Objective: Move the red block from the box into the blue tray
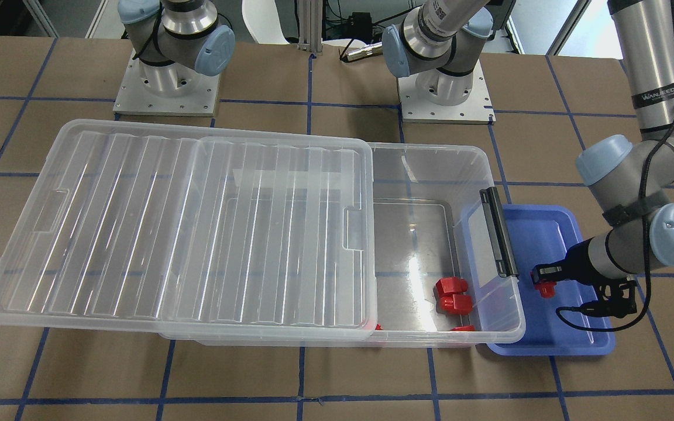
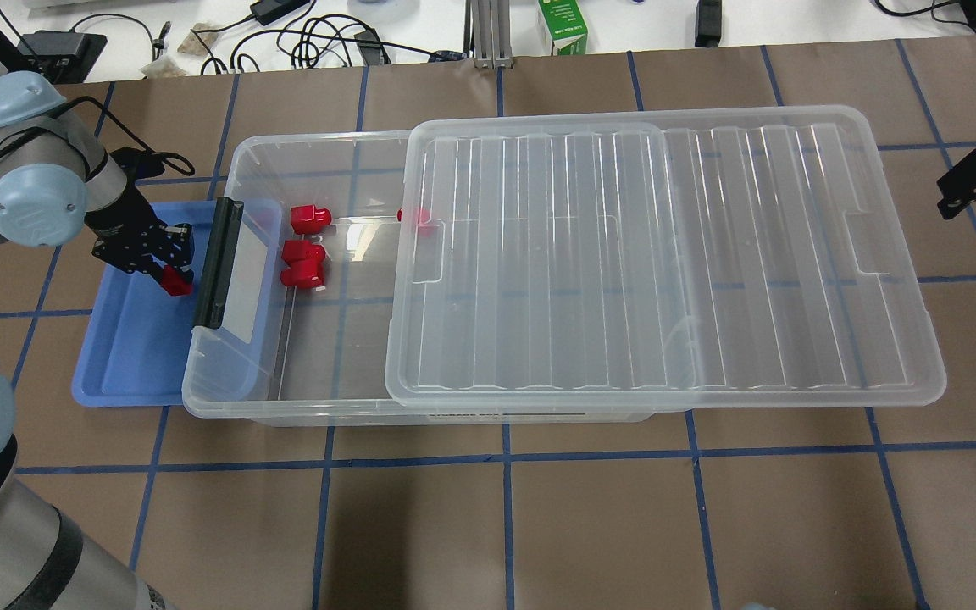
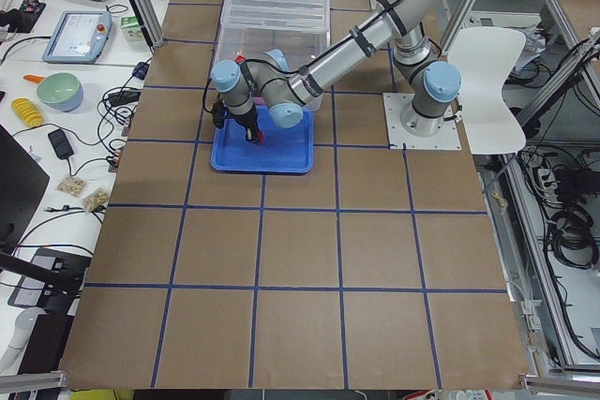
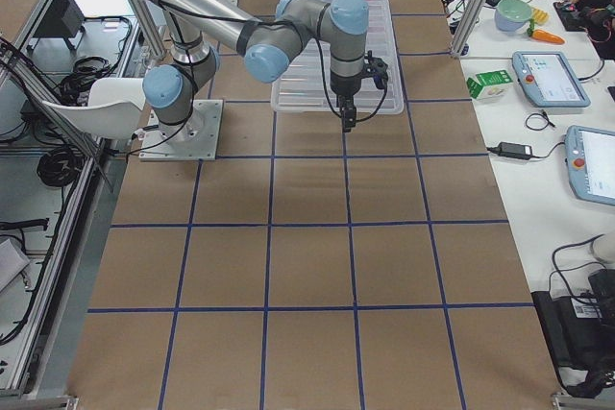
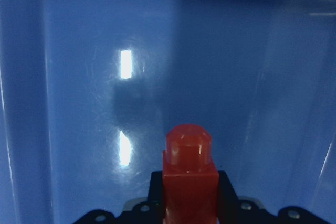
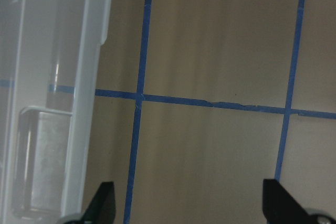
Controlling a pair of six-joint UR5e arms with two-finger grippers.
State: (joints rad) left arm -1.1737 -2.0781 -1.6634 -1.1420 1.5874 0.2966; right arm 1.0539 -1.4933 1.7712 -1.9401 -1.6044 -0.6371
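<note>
Red block (image 5: 189,177): glossy bright red, squarish body, short narrower stub with faceted rounded tip. Body clamped between fingers of left gripper (image 2: 170,275), stub poking out past fingertips. Block hangs over floor of blue tray (image 2: 128,356), at bench's left end, just beside latch end of box (image 2: 234,373). Several more red pieces (image 2: 302,263) lie inside box. Right gripper (image 6: 191,203): fingers spread wide, holding nothing, over bare bench beside box. White lettering on left arm (image 1: 662,93), not fully legible.

front: steeply down | overhead: from behind | shared: blue tray (image 1: 542,234)
</note>
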